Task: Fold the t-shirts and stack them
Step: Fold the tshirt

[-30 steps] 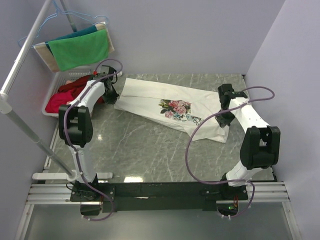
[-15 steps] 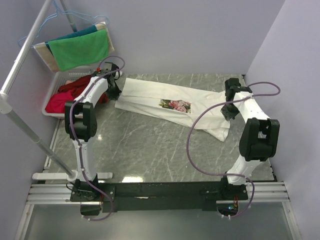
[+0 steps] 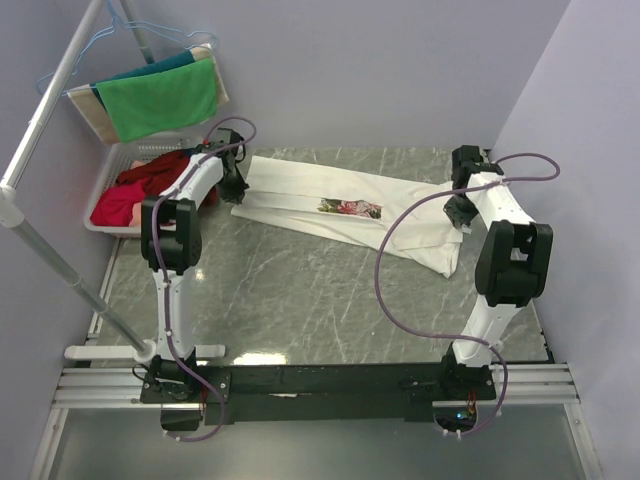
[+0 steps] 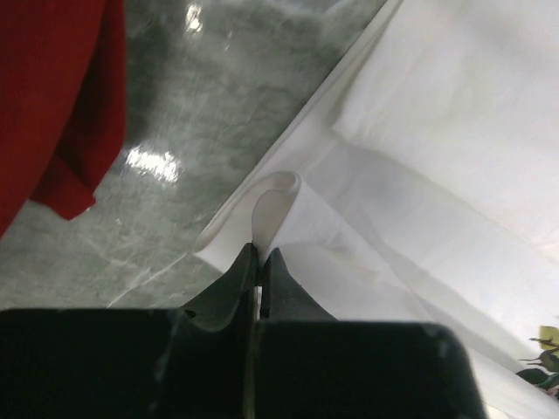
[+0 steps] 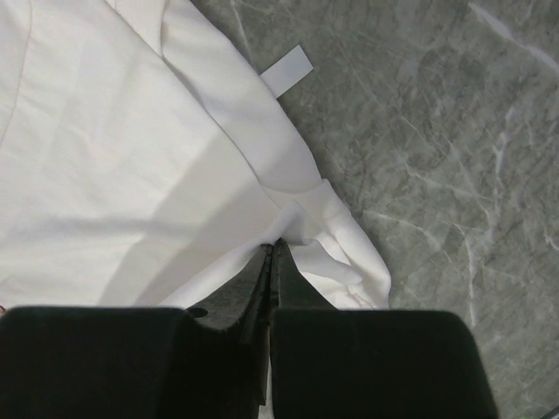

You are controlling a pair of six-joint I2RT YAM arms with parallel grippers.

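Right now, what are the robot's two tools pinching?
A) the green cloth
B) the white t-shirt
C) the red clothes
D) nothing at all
B: the left tool and the right tool are each shut on a fold at opposite ends of the white t-shirt.

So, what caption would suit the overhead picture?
The left claw and right claw each pinch one end of a white flowered t-shirt stretched across a grey table.
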